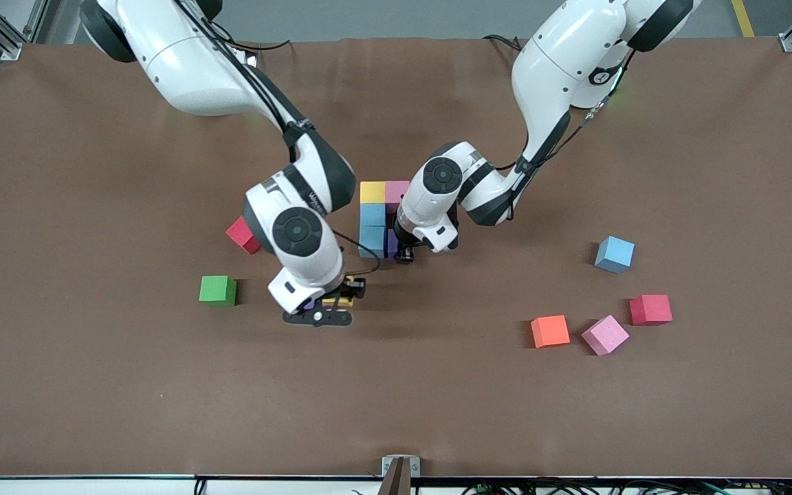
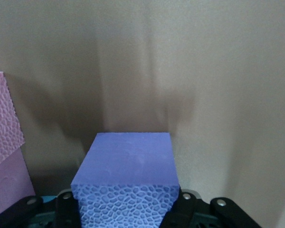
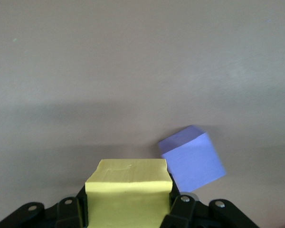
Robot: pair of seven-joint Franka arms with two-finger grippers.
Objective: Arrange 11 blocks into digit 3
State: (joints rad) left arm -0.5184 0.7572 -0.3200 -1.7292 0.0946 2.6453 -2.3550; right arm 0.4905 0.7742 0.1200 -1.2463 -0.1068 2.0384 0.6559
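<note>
Two cubes gripped: purple cube (image 2: 126,183) in left gripper (image 1: 404,257), yellow cube (image 3: 128,192) in right gripper (image 1: 338,297)

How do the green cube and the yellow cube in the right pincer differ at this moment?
Colour: the green cube is green, the yellow cube pale yellow. State: the green cube sits free on the table with nothing touching it, while the yellow cube is clamped in the right pincer. Neighbours: the green cube stands alone; a loose purple cube lies beside the yellow one. Both look like matte foam cubes of similar size.
</note>
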